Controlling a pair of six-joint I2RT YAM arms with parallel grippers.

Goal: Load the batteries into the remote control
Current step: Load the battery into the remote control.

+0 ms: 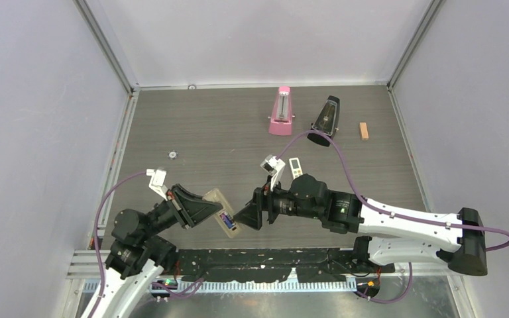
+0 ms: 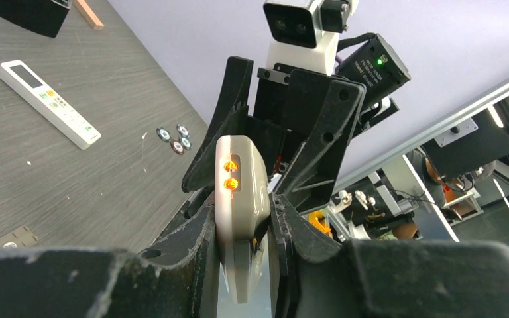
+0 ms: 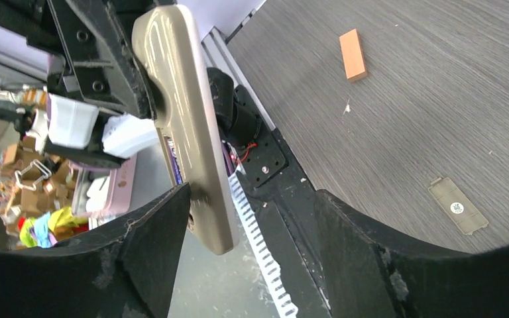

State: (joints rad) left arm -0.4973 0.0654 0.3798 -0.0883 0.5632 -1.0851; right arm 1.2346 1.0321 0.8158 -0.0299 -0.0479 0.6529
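My left gripper (image 1: 202, 205) is shut on the remote control (image 1: 220, 209) and holds it off the table with its grey-beige back up. The open battery bay shows a bluish-purple battery (image 1: 226, 220). In the left wrist view the remote (image 2: 240, 182) stands clamped between the fingers of the left gripper (image 2: 242, 199). My right gripper (image 1: 246, 216) is open and empty at the remote's free end. In the right wrist view the remote (image 3: 189, 126) passes between the wide jaws of the right gripper (image 3: 248, 199), close to the left finger. Other batteries are out of view.
A white remote (image 1: 295, 167) lies mid-table, also in the left wrist view (image 2: 48, 103). The battery cover (image 3: 457, 205) lies on the table. A pink metronome (image 1: 281, 111), a black metronome (image 1: 325, 118) and an orange block (image 1: 364, 130) stand at the back.
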